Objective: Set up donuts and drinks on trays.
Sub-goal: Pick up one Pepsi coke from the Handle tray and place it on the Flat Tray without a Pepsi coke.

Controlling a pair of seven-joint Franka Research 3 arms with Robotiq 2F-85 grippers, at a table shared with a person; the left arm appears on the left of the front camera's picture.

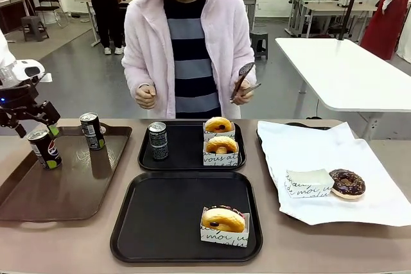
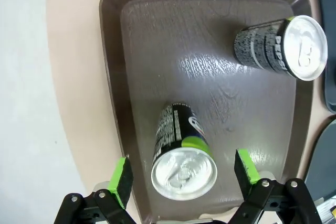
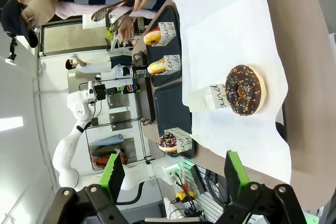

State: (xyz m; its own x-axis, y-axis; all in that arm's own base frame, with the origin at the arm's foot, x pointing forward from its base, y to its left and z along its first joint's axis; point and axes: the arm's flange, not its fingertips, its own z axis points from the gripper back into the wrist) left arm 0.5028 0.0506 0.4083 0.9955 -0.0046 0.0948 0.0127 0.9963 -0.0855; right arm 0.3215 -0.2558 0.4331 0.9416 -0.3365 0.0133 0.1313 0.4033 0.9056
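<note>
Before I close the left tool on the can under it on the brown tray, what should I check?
1. Left tool open: ok.
2. Can with green accents between its pads: ok.
3. That can upright: ok.
4. Pads low enough on the can: not yet.
5. Second can clear of the tool: ok.
6. Free room on the near black tray, beside its donut: ok.

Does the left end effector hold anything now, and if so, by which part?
Nothing is held. The left end effector is open; its green pads flank the upright black slim can with green accents without touching it.
</note>
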